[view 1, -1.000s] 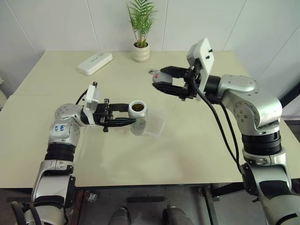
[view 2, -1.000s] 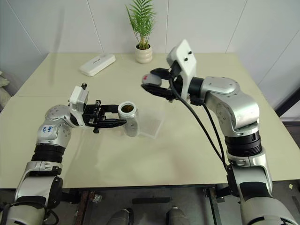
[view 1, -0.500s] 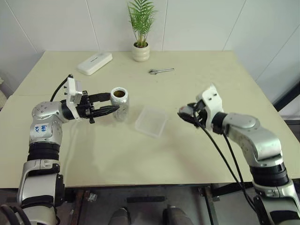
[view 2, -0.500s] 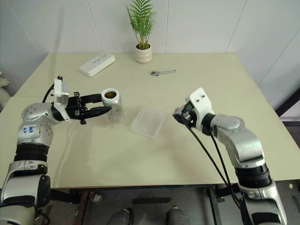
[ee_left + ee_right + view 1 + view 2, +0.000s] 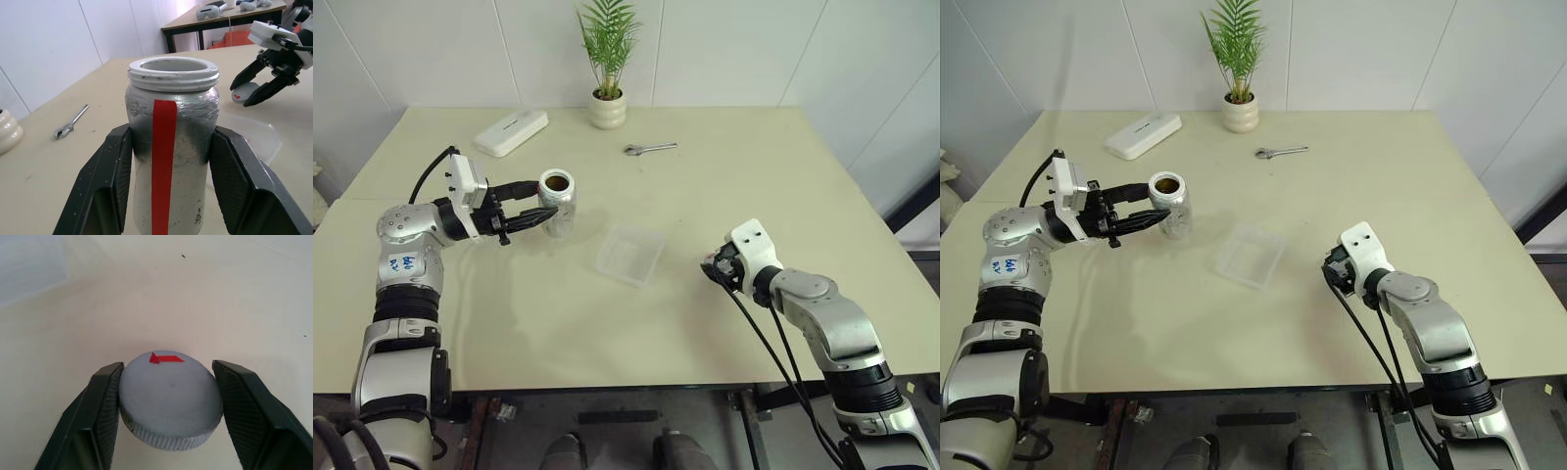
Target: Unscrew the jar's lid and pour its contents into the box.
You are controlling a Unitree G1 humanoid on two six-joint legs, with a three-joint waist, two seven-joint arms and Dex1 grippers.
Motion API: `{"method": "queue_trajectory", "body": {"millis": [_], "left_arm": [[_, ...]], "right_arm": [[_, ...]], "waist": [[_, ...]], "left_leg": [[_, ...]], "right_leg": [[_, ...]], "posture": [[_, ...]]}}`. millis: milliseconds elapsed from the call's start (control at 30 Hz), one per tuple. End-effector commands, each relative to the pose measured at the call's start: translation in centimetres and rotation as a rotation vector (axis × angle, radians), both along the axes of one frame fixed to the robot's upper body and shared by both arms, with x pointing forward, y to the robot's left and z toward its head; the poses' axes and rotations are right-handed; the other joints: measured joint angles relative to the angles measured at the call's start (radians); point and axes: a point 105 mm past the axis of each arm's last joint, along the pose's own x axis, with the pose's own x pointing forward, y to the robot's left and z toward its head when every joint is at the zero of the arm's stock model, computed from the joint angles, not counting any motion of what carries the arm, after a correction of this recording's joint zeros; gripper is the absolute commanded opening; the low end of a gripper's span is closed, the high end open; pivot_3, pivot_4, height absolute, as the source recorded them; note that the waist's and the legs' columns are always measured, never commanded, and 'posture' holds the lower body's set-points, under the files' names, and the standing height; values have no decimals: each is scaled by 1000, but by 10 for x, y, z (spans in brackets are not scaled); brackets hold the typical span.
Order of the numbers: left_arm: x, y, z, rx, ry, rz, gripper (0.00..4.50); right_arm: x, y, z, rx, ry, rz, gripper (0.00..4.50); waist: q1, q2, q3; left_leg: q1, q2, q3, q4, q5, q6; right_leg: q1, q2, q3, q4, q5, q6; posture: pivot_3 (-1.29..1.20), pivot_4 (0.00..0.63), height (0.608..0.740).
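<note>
Left gripper (image 5: pixel 536 216) holds open jar (image 5: pixel 557 203), apparently above table (image 5: pixel 724 186).

Pale table (image 5: pixel 724 186). Potted palm in white pot (image 5: pixel 607 106) at far edge, centre. Flat white oblong case (image 5: pixel 511 131) far left, lying askew. Small metal wrench (image 5: pixel 650 149) far centre-right, apart from pot

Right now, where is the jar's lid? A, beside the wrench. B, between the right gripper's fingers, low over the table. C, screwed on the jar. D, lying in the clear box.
B: the lid sits between the right gripper fingers; the jar is open-topped.
</note>
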Motion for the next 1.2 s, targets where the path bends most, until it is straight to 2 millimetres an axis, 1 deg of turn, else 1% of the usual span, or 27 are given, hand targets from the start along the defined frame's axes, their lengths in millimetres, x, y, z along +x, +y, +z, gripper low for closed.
{"method": "queue_trajectory", "body": {"millis": [33, 133, 167, 233, 267, 333, 400, 433, 467, 500, 567, 600, 667, 733, 800, 933, 967, 1067, 1100, 1200], "left_arm": [[1, -5, 16, 11, -69, -9, 1970], [3, -12, 18, 8, -80, -22, 1970], [4, -16, 20, 9, -86, -31, 1970], [5, -20, 23, 9, -99, -36, 1970], [5, -23, 26, 9, -118, -43, 1970], [6, -28, 28, 20, -145, -53, 1970], [6, -30, 28, 34, -156, -59, 1970], [7, -33, 28, 44, -172, -65, 1970], [8, -37, 30, 63, -201, -67, 1970], [9, -43, 35, 83, -252, -66, 1970], [10, -52, 40, 135, -332, -68, 1970], [11, -55, 41, 161, -359, -71, 1970], [11, -60, 40, 227, -407, -76, 1970], [14, -69, 37, 401, -513, -65, 1970], [15, -80, 34, 509, -588, -89, 1970], [14, -94, 28, 644, -695, -134, 1969], [13, -97, 25, 701, -740, -150, 1969], [12, -110, 23, 887, -936, -192, 1969], [12, -115, 24, 908, -991, -198, 1969], [19, -126, 18, 1081, -1212, -219, 1969]], "right_arm": [[-1, -3, 5, 2, -32, -1, 4490], [-4, -4, 6, 1, -31, 11, 4500], [-6, -5, 10, -3, -39, 17, 4500], [-9, -3, 26, -8, -115, 65, 4500], [-16, 3, 44, 25, -182, 131, 4500], [-30, 10, 64, 70, -262, 230, 4500], [-39, 12, 70, 86, -288, 279, 4500], [-46, 13, 74, 102, -296, 317, 4500], [-57, 12, 79, 131, -296, 371, 4500], [-76, 13, 83, 169, -281, 463, 4500], [-103, 13, 86, 200, -250, 592, 4500], [-111, 13, 86, 202, -237, 627, 4500], [-114, 7, 91, 198, -249, 621, 4500], [-125, 7, 100, 200, -243, 661, 4500], [-129, 7, 105, 194, -249, 671, 4500], [-125, 4, 107, 175, -263, 631, 4500], [-124, 3, 107, 171, -269, 623, 4500], [-122, 2, 104, 158, -274, 593, 4500], [-122, 2, 103, 160, -273, 581, 4500], [-123, 3, 103, 166, -281, 558, 4500]], "waist": [[0, 0, 0], [0, 0, 0], [0, 0, 0], [1, 0, 0], [1, 0, 0], [2, 0, 0], [0, 0, 0], [-1, 0, 0], [1, 0, 0], [5, 0, 0], [13, 0, 0], [17, 0, 0], [21, 0, 0], [21, 0, 0], [22, 0, 0], [23, 0, 0], [24, -1, 0], [28, -2, 1], [28, -2, 1], [28, -3, 1]], "left_leg": [[0, 0, 0, 0, 0, 0], [0, 0, 0, 0, 0, 0], [0, 0, 0, 0, 0, 0], [0, 0, 0, 0, 0, 0], [0, 0, 0, 0, 0, 0], [0, 0, 0, 0, 0, 0], [0, 0, 0, 0, 0, 0], [0, 0, 0, 0, 0, 0], [0, 0, 0, 0, 0, 0], [0, 0, 0, 0, 0, 0], [0, 0, -1, 0, 0, 0], [0, 0, -1, 0, 0, 0], [0, -1, -1, 2, 0, 0], [1, -1, 0, 3, 0, 0], [1, -1, 0, 5, 0, 1], [2, -1, 0, 6, 0, 1], [2, -1, 1, 6, 0, 1], [1, -1, 1, 6, -1, 2], [0, -2, 1, 6, -1, 2], [0, -2, 2, 6, -1, 3]], "right_leg": [[0, 0, 0, 0, 0, 0], [0, 0, 0, 0, 0, 0], [0, 0, 0, 0, 0, 0], [0, 0, 0, 1, 0, 0], [0, 0, 0, 1, 0, 0], [0, 0, 0, 0, 0, 0], [1, 0, 0, 0, 0, 1], [1, 0, 0, -1, 0, 1], [1, 0, 0, -1, 0, 1], [1, 0, 0, -1, 0, 1], [2, 0, -1, -2, 0, 1], [3, 0, -1, -3, 1, 1], [4, 0, -1, -4, 1, 2], [4, 0, 1, -4, 3, 4], [5, 1, 2, -4, 3, 4], [7, 1, 3, -5, 5, 5], [6, 1, 3, -5, 5, 6], [6, 1, 4, -6, 5, 6], [6, 1, 4, -7, 5, 7], [5, 1, 7, -8, 5, 8]], "posture": [[0, 150, 740], [0, 150, 740], [0, 150, 740], [0, 150, 740], [0, 150, 740], [0, 150, 740], [0, 150, 740], [0, 150, 740], [0, 150, 740], [0, 150, 740], [0, 150, 740], [0, 150, 740], [0, 150, 740], [0, 150, 740], [0, 150, 740], [0, 150, 740], [0, 150, 740], [0, 150, 740], [0, 150, 740], [0, 150, 740]]}}
